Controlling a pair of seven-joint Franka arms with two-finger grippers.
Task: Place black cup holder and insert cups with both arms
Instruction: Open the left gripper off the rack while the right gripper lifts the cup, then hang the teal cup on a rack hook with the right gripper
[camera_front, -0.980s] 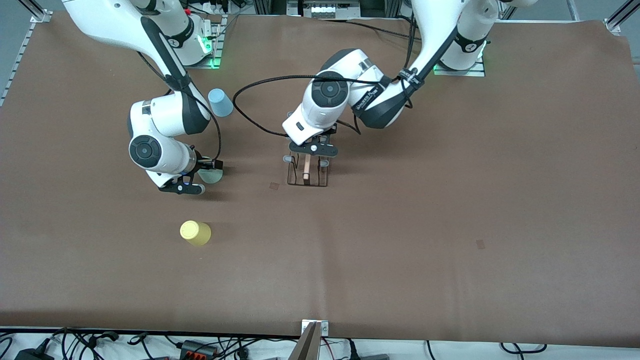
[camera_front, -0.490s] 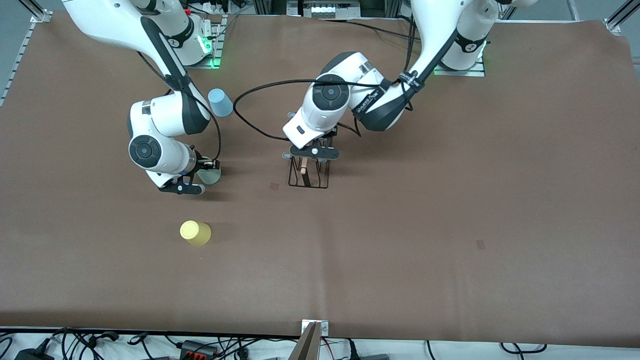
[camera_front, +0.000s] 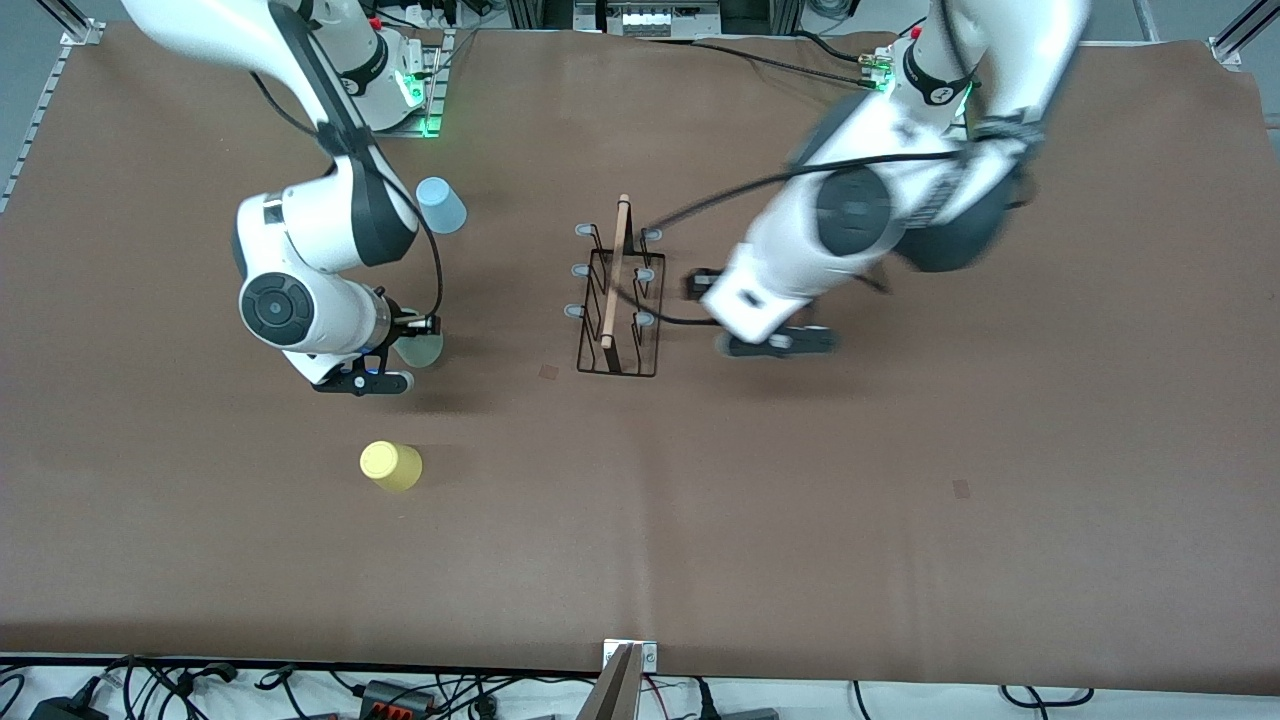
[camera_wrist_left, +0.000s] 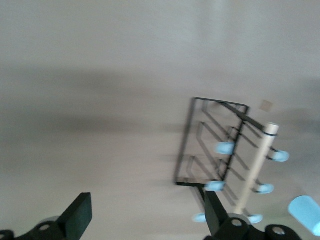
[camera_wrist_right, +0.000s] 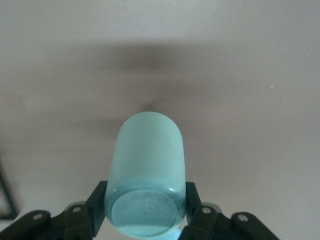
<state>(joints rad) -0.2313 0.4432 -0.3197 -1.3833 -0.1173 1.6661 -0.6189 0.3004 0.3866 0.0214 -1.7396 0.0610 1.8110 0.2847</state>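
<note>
Mint green shows between our right gripper's (camera_wrist_right: 145, 217) fingers (camera_wrist_right: 97, 205): they are clamped on the mint cup (camera_wrist_right: 146, 175) near its base, toward the right arm's end of the table (camera_front: 900, 500). Our left gripper (camera_front: 760, 312) hangs empty beside the rack (camera_front: 617, 320), fingers (camera_wrist_left: 80, 215) spread wide, touching nothing. The rack stands mid-table. The blue cup (camera_front: 440, 204) and yellow cup (camera_front: 391, 465) sit untouched.

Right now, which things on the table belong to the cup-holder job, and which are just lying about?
Job:
- black cup holder, standing mid-table
- mint cup, held in the shut right pincer
- yellow cup
- light blue cup
- left pincer, open, beside the holder

Lying about:
- cables along the table's near edge
</note>
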